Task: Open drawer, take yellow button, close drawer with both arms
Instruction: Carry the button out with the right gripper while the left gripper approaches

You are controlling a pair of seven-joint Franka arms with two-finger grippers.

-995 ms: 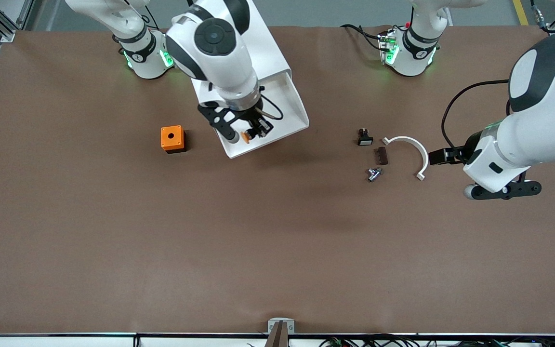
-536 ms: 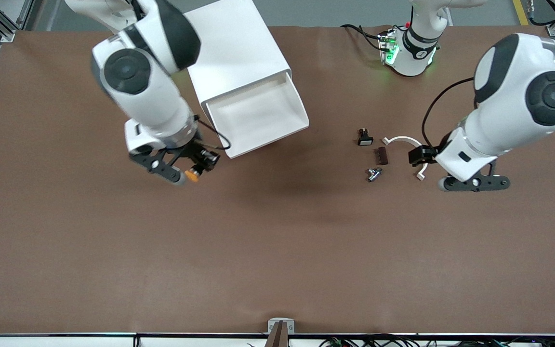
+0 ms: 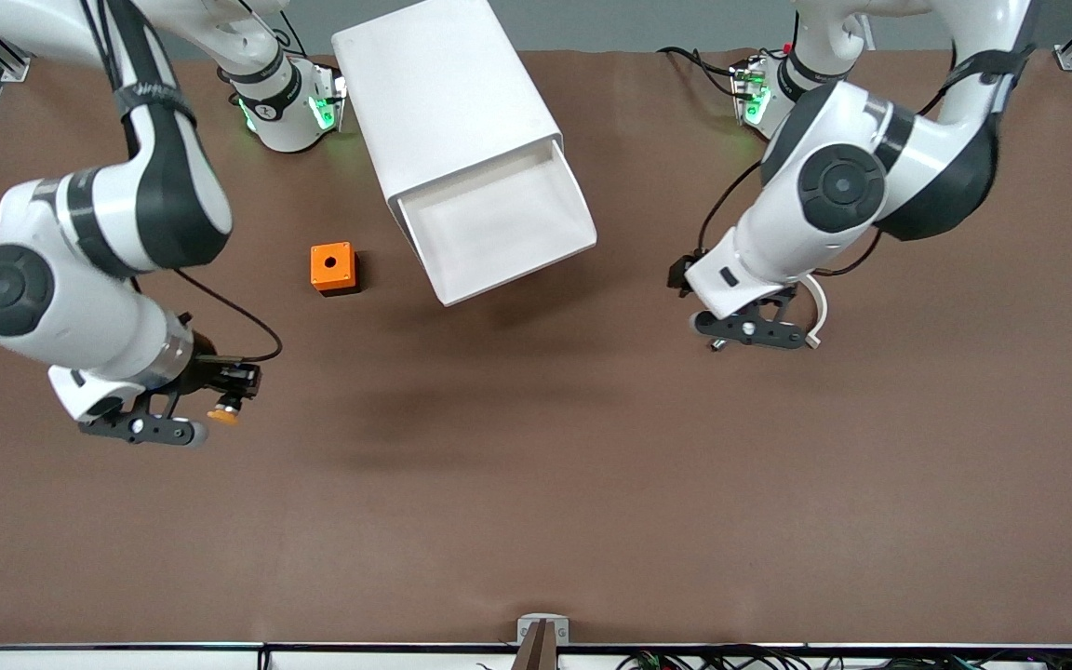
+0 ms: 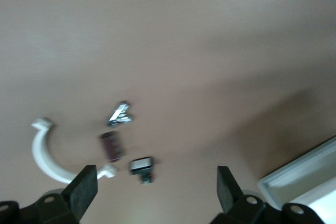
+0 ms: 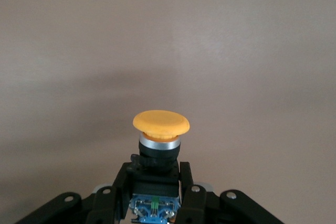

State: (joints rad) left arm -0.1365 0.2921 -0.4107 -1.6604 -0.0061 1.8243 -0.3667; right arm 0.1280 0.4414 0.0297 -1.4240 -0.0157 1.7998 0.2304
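While the drawer (image 3: 499,228) gapes, right pincer (image 3: 210,421) clamps the button (image 3: 222,415).

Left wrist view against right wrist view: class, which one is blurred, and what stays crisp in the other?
Left wrist view: smeared, the white arc and small parts soft-edged. Right wrist view: the button held in the right claw is crisp, orange cap evenly lit, without glare; the table plain.

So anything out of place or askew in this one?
Only the cabinet: it sits skewed on the table, its top drawer open and empty. The right gripper holds the button; the left gripper hangs open over small parts.
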